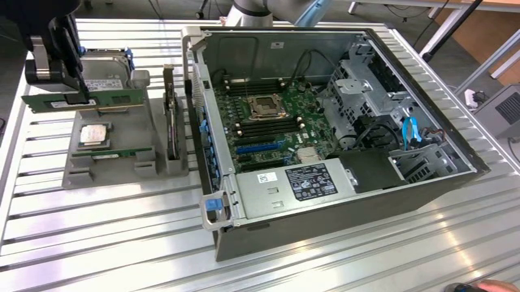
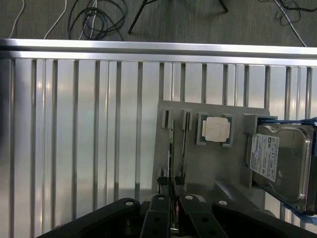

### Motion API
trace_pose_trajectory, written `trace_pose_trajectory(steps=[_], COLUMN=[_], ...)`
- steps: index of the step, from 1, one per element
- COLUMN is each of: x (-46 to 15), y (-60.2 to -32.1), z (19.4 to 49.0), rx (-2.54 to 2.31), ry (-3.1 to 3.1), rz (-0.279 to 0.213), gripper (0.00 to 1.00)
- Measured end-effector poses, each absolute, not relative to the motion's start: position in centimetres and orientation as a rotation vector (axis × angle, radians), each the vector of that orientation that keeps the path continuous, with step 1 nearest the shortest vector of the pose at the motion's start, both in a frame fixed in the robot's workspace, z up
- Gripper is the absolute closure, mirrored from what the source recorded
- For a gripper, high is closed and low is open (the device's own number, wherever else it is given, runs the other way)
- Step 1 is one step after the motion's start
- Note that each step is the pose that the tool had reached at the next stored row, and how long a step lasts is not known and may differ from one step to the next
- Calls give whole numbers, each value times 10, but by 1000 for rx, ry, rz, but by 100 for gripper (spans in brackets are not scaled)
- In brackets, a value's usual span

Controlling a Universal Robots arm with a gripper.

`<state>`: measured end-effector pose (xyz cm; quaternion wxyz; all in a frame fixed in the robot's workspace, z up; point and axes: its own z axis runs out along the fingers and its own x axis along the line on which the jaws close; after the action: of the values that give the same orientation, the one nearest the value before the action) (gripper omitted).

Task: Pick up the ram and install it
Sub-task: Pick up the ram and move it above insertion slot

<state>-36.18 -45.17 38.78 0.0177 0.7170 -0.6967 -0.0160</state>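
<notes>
**Status.** My tool [image 1: 79, 95] sits at 10 o'clock in the exterior view and is clenched on the ram [image 1: 81, 101]. The ram hangs level and is raised clear of the grey fixture [image 1: 81, 176]. I judge the pickup done.

**Fixture.** From 12 o'clock to 6 o'clock it carries a hard drive [image 1: 109, 73], a processor [image 1: 92, 134] and a second memory stick [image 1: 109, 152] seated in its holder. At the fixture's 3 o'clock an expansion card [image 1: 170, 121] stands on edge.

**Case.** At 3 o'clock of the card, the open computer case [image 1: 341, 219] lies on the slatted bench [image 1: 97, 243]. The dark memory slots [image 1: 272, 129] on its board look empty. The ram is well apart from them, so installation is not yet done.

**Views.** The exterior view gives the ram's broad face, the case and the slots. The wrist view looks straight down past my tool [image 2: 173, 220] onto the fixture's two stick holders. It places me directly above them, with the processor and hard drive beside them, an alignment the exterior view leaves uncertain.
</notes>
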Motion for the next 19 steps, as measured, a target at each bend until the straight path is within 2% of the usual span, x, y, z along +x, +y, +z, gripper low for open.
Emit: trace_pose_trajectory(steps=[19], x=[-331], y=[-452], z=[388], rx=[2227], ry=[-2165], rz=[-50], gripper=[87])
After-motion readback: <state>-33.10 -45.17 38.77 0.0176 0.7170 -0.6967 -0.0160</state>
